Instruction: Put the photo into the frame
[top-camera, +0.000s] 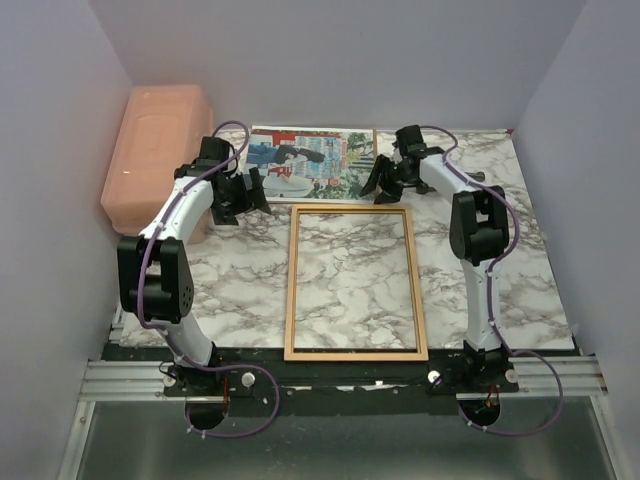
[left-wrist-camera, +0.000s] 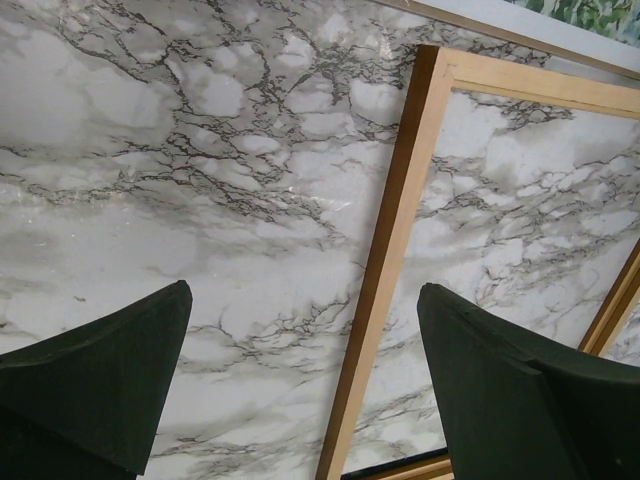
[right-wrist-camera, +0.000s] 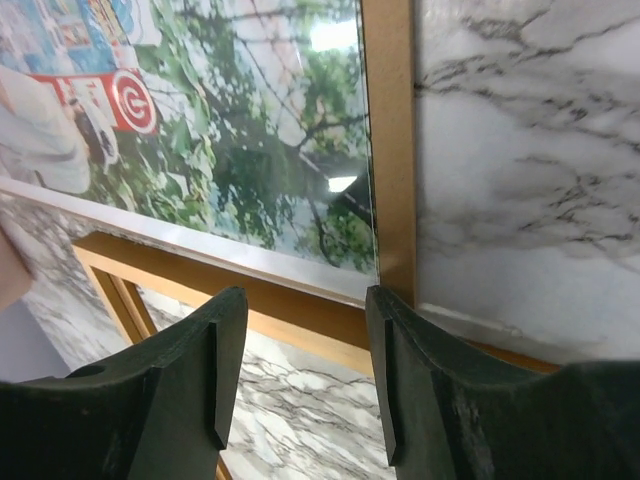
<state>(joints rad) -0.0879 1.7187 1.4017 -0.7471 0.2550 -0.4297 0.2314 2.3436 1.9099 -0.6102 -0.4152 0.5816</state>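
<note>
The photo (top-camera: 305, 162) lies flat at the back of the marble table, on a plain brown backing board whose edge shows in the right wrist view (right-wrist-camera: 390, 150). The orange-brown frame (top-camera: 290, 290) lies empty in front of it, marble showing through. My left gripper (top-camera: 252, 195) is open and empty by the photo's near-left corner, just left of the frame's left rail (left-wrist-camera: 385, 270). My right gripper (top-camera: 375, 185) is open and empty at the photo's near-right corner; the print (right-wrist-camera: 230, 130) and the frame's top rail (right-wrist-camera: 290, 325) lie ahead of its jaws.
A pink plastic bin (top-camera: 155, 150) stands at the back left, close behind my left arm. White walls close in the back and both sides. A metal rail (top-camera: 330, 378) runs along the near edge by the arm bases.
</note>
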